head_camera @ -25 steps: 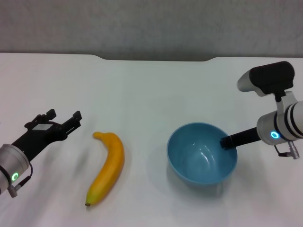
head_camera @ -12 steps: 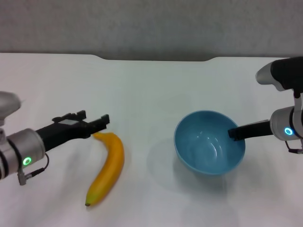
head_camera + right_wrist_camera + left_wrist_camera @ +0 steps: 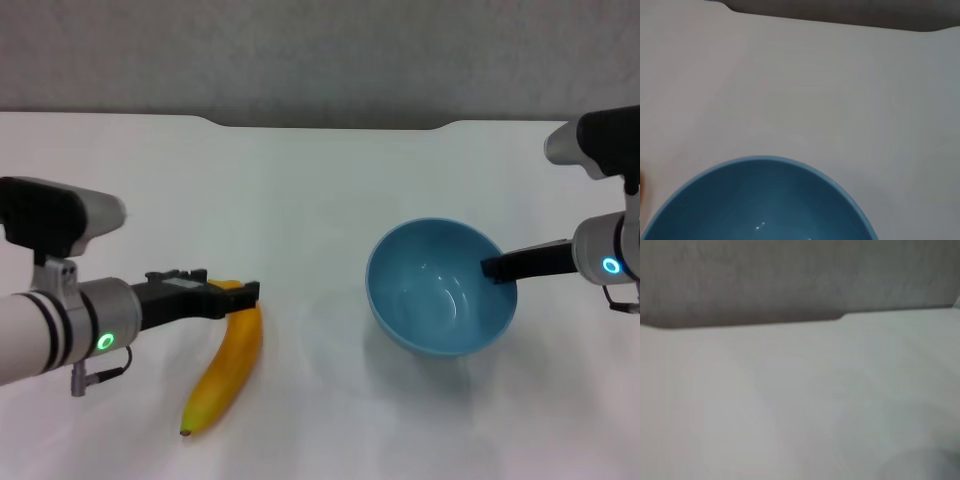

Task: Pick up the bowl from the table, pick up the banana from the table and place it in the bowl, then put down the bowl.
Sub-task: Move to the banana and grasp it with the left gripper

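The light blue bowl (image 3: 440, 290) hangs just above the white table (image 3: 320, 190), tilted a little, its shadow on the tabletop beneath. My right gripper (image 3: 490, 267) is shut on the bowl's right rim. The right wrist view shows the bowl (image 3: 760, 200) close below, with the table (image 3: 815, 90) beyond. The yellow banana (image 3: 228, 365) lies on the table at the left. My left gripper (image 3: 240, 295) is open at the banana's upper end, one finger on each side of the tip. Only blurred table (image 3: 790, 390) and the grey wall behind it fill the left wrist view.
A shallow notch (image 3: 330, 125) cuts into the table's far edge, with a grey wall (image 3: 320, 50) behind it. White tabletop lies between banana and bowl.
My left arm has swung in from the left and brought its gripper to the banana's upper end. The right gripper has lifted the bowl slightly up and to the right.
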`<state>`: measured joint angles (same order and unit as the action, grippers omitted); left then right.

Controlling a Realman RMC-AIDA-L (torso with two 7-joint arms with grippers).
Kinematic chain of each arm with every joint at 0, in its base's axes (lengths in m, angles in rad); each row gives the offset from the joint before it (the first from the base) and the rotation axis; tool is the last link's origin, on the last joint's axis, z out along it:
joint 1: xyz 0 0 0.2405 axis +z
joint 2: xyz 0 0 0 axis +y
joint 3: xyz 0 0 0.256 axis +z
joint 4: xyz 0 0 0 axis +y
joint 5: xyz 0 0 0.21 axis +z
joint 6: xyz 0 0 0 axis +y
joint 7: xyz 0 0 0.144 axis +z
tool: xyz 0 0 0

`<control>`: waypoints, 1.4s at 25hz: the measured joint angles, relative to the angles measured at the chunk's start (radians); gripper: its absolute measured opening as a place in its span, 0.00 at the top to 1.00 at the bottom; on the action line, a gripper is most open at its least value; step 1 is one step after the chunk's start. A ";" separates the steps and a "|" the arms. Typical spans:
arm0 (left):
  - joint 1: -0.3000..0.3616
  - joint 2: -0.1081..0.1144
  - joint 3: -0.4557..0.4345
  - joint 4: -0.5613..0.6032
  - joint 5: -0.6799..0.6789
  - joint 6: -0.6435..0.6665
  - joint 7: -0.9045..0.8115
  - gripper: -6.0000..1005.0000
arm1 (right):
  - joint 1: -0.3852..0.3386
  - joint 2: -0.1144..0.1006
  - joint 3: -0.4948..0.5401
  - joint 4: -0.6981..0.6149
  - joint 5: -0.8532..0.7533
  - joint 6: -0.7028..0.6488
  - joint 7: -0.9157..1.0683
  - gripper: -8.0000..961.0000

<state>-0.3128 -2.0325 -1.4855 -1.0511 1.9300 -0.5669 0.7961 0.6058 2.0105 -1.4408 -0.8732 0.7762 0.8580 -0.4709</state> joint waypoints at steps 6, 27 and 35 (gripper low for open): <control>-0.033 -0.002 0.052 -0.003 0.190 -0.009 -0.243 0.15 | 0.003 -0.001 0.014 -0.036 -0.005 0.003 0.003 0.96; -0.125 -0.007 0.099 0.083 0.318 -0.046 -0.414 0.18 | -0.014 -0.007 0.075 -0.094 -0.037 0.045 0.014 0.95; -0.162 -0.009 0.131 0.178 0.319 0.031 -0.423 0.19 | -0.015 -0.005 0.069 -0.095 -0.040 0.054 0.012 0.95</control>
<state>-0.4744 -2.0415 -1.3544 -0.8732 2.2488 -0.5358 0.3733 0.5909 2.0059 -1.3714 -0.9680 0.7362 0.9123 -0.4591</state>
